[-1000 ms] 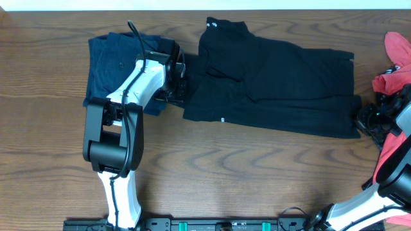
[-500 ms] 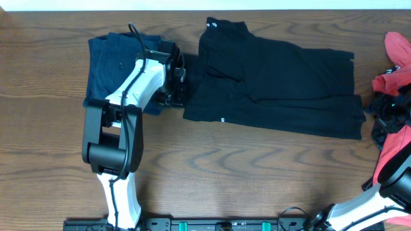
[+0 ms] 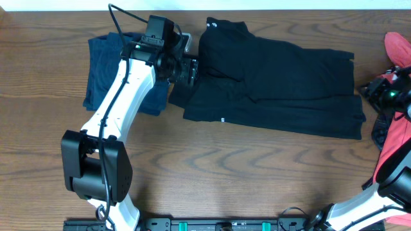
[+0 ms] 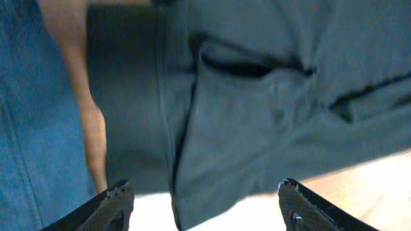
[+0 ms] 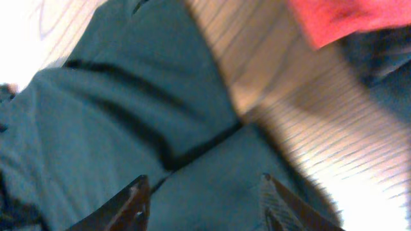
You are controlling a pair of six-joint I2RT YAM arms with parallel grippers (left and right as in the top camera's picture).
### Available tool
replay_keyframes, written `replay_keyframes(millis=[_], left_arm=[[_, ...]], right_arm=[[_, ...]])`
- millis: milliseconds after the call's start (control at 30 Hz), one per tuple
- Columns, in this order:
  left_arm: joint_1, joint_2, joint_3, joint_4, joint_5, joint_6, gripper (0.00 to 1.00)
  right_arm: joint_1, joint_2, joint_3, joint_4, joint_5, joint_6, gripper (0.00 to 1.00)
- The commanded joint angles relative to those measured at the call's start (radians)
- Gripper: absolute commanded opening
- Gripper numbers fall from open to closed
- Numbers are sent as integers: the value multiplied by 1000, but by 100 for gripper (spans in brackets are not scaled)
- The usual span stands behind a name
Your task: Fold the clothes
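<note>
The long black garment [image 3: 282,83] lies flat across the back middle of the table, a small white logo [image 3: 212,25] at its far left corner. My left gripper [image 3: 191,68] hovers over its left edge, open and holding nothing; in the left wrist view the left gripper [image 4: 205,200] hangs above the black cloth [image 4: 257,109], with the navy shorts [image 4: 32,128] beside it. My right gripper [image 3: 371,90] is off the garment's right edge. In the right wrist view the right gripper [image 5: 209,192] is open over black fabric [image 5: 128,109].
Navy-blue shorts [image 3: 103,64] lie left of the black garment, partly under my left arm. Coral-red pieces [image 3: 398,48] are heaped at the table's right edge around my right arm. Bare wood table [image 3: 257,173] stretches along the front.
Both grippers have opened and let go of the black garment. My left gripper rose and moved toward the back along the garment's left edge. My right gripper rose and moved toward the back.
</note>
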Motion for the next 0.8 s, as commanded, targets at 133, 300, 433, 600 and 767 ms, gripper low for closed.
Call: replay_keyframes(millis=[133, 300, 433, 600, 767], left_arm=[[-10, 25, -60, -158, 14, 10, 74], [-10, 61, -187, -97, 15, -15, 75], [-10, 107, -261, -6, 16, -78, 76], [-10, 173, -267, 41, 90, -100, 79], [-10, 216, -267, 103, 102, -174, 79]], right_arm=[[21, -10, 13, -224, 145, 1, 66], [21, -10, 13, -336, 256, 2, 72], [22, -10, 8, -382, 261, 1, 76], [23, -10, -24, -365, 261, 2, 83], [23, -10, -72, -303, 258, 29, 83]])
